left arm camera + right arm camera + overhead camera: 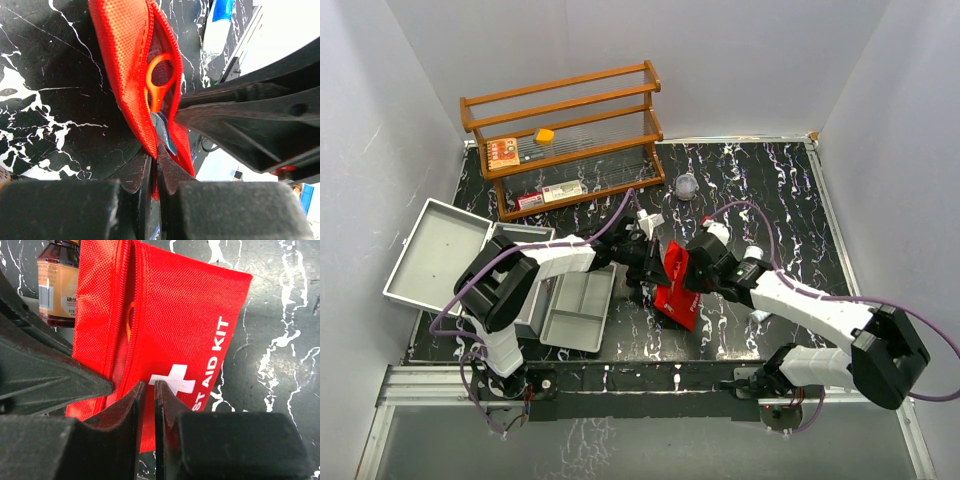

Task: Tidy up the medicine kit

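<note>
The medicine kit, a silver-grey metal case point(432, 252), lies open at the left with its grey three-compartment tray point(578, 310) beside it. A red "FIRST AID KIT" pouch point(676, 288) stands between both grippers at the table's middle. My left gripper point(645, 262) is shut on the pouch's unzipped edge point(125, 60). An orange loop handle point(160, 82) shows inside the opening. My right gripper point(697, 272) is shut on the pouch's front face point(185, 315) by the white cross, its jaws almost together point(149, 387).
A brown wooden slatted rack point(570, 105) at the back holds an orange box point(502, 151), a yellow item point(545, 135) and a flat box point(550, 193). A small clear cup point(686, 186) stands behind the pouch. A brown bottle point(57, 285) stands beside it.
</note>
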